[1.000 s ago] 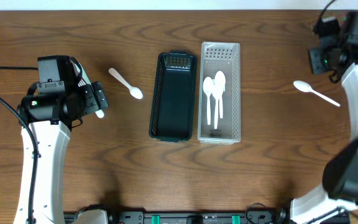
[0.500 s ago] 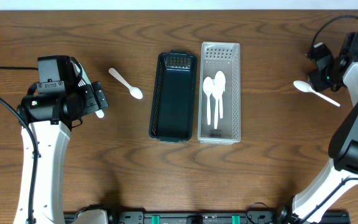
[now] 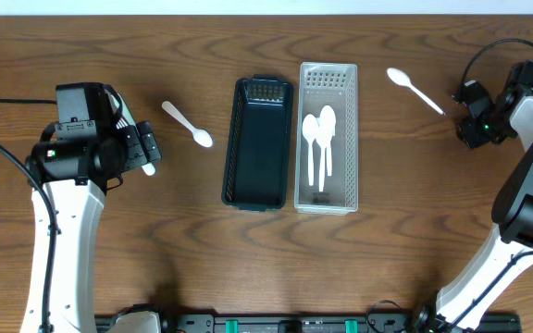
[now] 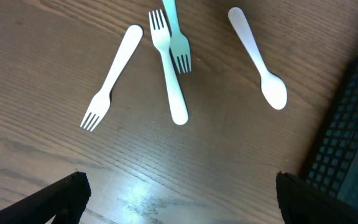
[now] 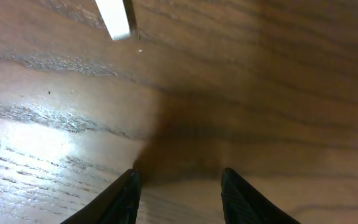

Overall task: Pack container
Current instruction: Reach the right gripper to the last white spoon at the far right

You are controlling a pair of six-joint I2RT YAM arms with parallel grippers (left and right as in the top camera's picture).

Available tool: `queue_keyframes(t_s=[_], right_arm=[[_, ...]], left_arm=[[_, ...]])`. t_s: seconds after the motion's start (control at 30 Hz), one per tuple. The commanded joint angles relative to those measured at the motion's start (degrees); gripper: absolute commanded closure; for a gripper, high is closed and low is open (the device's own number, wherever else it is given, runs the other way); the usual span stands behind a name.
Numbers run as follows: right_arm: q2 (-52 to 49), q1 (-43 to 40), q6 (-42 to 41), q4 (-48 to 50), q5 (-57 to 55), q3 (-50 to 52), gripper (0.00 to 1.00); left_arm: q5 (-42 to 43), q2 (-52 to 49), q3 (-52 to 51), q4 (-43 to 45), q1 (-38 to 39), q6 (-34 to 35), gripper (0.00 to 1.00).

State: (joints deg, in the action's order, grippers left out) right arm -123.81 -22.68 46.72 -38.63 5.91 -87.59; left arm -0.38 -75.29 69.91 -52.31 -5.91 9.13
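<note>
A black mesh container [image 3: 257,143] and a clear container [image 3: 328,83] stand side by side at the table's middle; the clear one holds three white spoons [image 3: 318,139]. A white spoon [image 3: 188,124] lies left of the black container, and also shows in the left wrist view [image 4: 258,59]. Another white spoon [image 3: 415,90] lies at the upper right; its handle end [image 5: 115,18] shows in the right wrist view. Two white forks [image 4: 169,68] and a teal fork [image 4: 178,37] lie below my left gripper [image 4: 179,199], which is open and empty. My right gripper [image 5: 179,186] is open and empty, just past that spoon's handle.
The black container's edge [image 4: 353,124] shows at the right of the left wrist view. My left arm [image 3: 72,157] covers most of the forks from overhead. My right arm [image 3: 526,139] runs along the table's right edge. Bare wood lies round the containers.
The right-hand spoon has moved up and left, from beside the right arm to near the clear container's top corner. My right gripper has come down and left. The left arm has not moved.
</note>
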Motion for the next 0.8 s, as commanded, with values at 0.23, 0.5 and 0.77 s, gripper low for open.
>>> queue_keyframes(t_s=[0.23,0.5,0.77], right_arm=[[-2.1,4.0,-5.9,2.3,5.5,-3.0,0.47],[-2.4,11.6,-10.4,16.1,1.6,-3.8,0.46],[-3.7,12.9,-19.0,25.8,1.0,-3.8,0.46]], left_arm=[[-0.3,-0.3,0.7,-0.2,-0.3,-0.5,0.02],[-0.3,-0.3,0.7,-0.2,-0.3,-0.5,0.02],[-0.3,-0.3,0.7,-0.2,-0.3,-0.5,0.02]])
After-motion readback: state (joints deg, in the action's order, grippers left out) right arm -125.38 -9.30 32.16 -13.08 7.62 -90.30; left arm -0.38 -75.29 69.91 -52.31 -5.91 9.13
